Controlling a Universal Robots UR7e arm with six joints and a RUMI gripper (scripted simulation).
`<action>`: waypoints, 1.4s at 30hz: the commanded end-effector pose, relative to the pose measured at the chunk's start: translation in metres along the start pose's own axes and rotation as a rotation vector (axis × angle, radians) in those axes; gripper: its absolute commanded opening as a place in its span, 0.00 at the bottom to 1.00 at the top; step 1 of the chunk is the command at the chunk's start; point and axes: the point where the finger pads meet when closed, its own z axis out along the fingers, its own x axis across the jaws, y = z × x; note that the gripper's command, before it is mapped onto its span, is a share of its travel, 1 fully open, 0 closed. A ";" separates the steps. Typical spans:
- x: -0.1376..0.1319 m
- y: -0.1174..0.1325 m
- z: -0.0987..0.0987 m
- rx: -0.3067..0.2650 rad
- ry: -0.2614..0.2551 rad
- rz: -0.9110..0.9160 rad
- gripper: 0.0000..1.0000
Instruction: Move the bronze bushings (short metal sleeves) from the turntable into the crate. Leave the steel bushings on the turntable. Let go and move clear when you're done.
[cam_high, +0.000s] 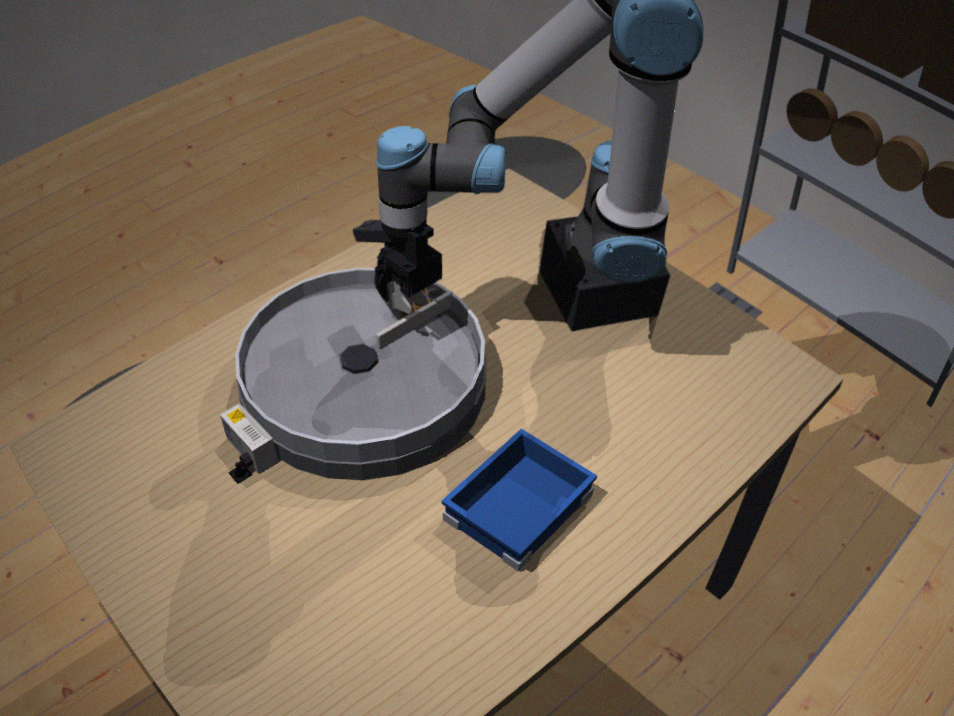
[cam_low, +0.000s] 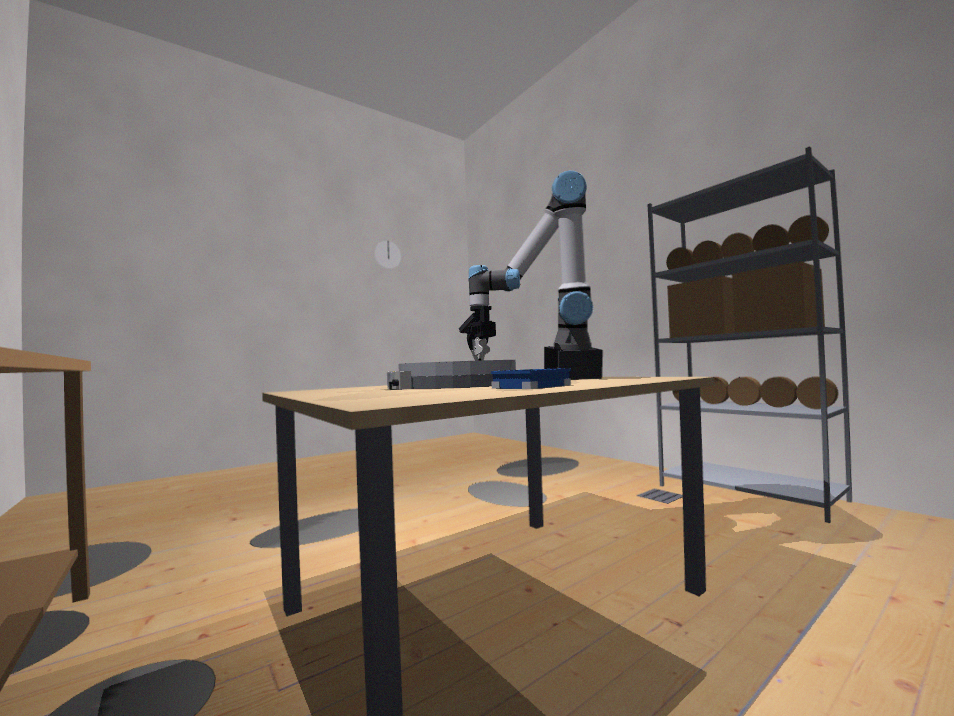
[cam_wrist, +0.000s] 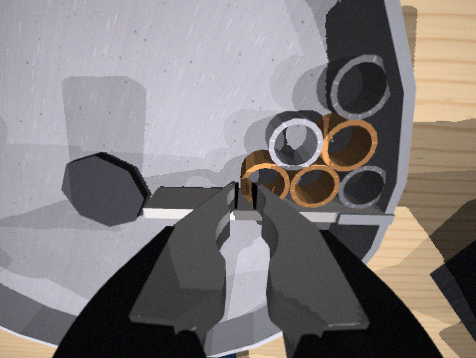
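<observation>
The grey turntable (cam_high: 362, 450) (cam_low: 454, 373) (cam_wrist: 150, 75) carries a tight cluster of bushings against its rim, behind a fixed grey bar (cam_high: 400, 329) (cam_wrist: 185, 205). In the wrist view three are bronze: the leftmost bushing (cam_wrist: 250, 162), a middle one (cam_wrist: 327, 175) and an upper one (cam_wrist: 357, 150). Three are steel: a central one (cam_wrist: 280, 127), one at the top (cam_wrist: 334, 92) and one at the lower right (cam_wrist: 372, 172). My gripper (cam_high: 406, 304) (cam_low: 479, 356) (cam_wrist: 245, 184) hangs low over the cluster. Its fingers are almost together and hold nothing. The tips sit right at the leftmost bronze bushing's left wall. The blue crate (cam_high: 481, 468) (cam_low: 531, 377) stands empty.
A black hub (cam_high: 358, 359) (cam_wrist: 102, 189) sits at the turntable's centre. A control box (cam_high: 246, 437) is fixed to its front left. The arm's black base (cam_high: 601, 285) stands behind the turntable on the right. A metal shelf (cam_high: 847, 200) (cam_low: 747, 308) stands beyond the table.
</observation>
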 end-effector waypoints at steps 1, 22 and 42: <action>-0.001 0.000 0.004 0.001 -0.001 0.000 0.06; -0.001 0.000 0.010 0.001 -0.001 0.000 0.06; -0.001 0.000 0.010 0.001 -0.001 0.000 0.06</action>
